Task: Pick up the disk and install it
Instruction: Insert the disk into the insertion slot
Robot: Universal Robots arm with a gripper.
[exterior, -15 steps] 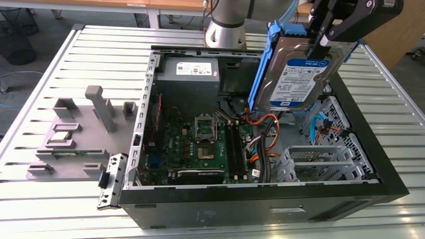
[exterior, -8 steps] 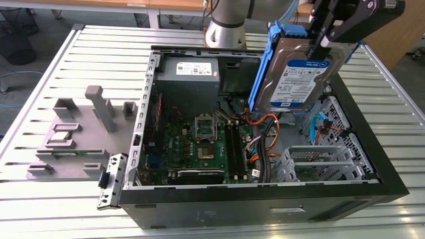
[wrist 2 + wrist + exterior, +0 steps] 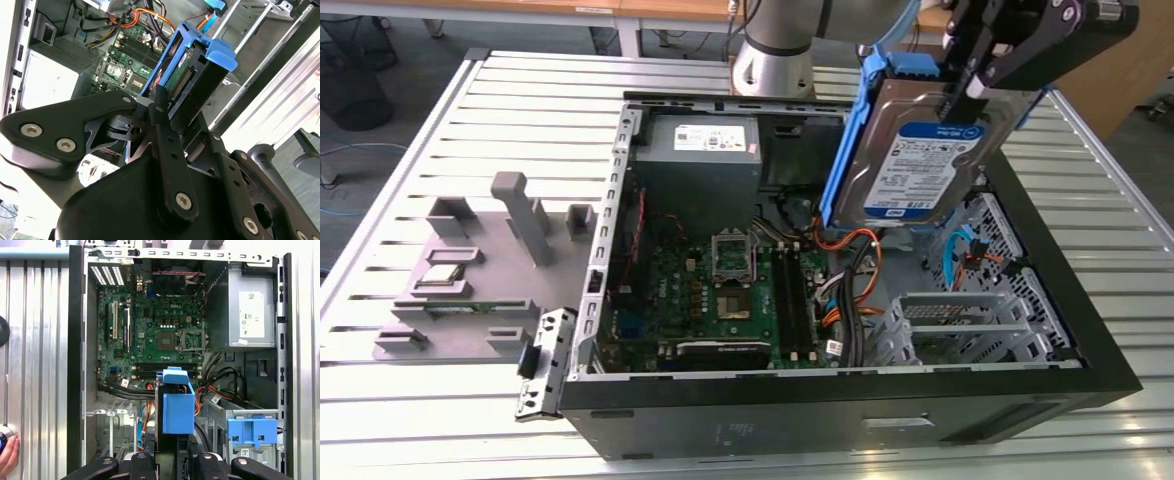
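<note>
**A:** What is the claw doing?

**B:** The claw (image 3: pixel 977 88) is pinching the disk (image 3: pixel 914 165) at its upper end, with one finger pressed on each flat face. The second wrist view shows a black finger (image 3: pixel 162 117) tight against the blue frame.

**A:** Where is the disk?

**B:** It is in the air, tilted, with its label facing the exterior view. It hangs over the far right part of the open computer case (image 3: pixel 854 395), above the orange cables (image 3: pixel 861 255) and apart from the metal cage (image 3: pixel 961 320) below. In the first wrist view a blue bracket (image 3: pixel 251 432) sits on a different bay, at the right.

**A:** What about the surface and the room?

**B:** The case lies on a desk (image 3: pixel 520 90) of silver metal slats. A grey holder (image 3: pixel 480 250) stands on the desk at the exterior view's left, beside the case. The arm's base (image 3: pixel 774 50) rises at the far side. Beyond the desk there is grey floor with loose cables and a dark bin (image 3: pixel 354 95).

**A:** Is anything hidden?

**B:** The exterior view's top edge cuts off the claw's upper part and most of the arm. The small parts in the holder are hard to make out. In the first wrist view a person's hand (image 3: pixel 7 456) shows at the edge, mostly cut off. The disk also covers part of the green board (image 3: pixel 150 320) behind it.
</note>
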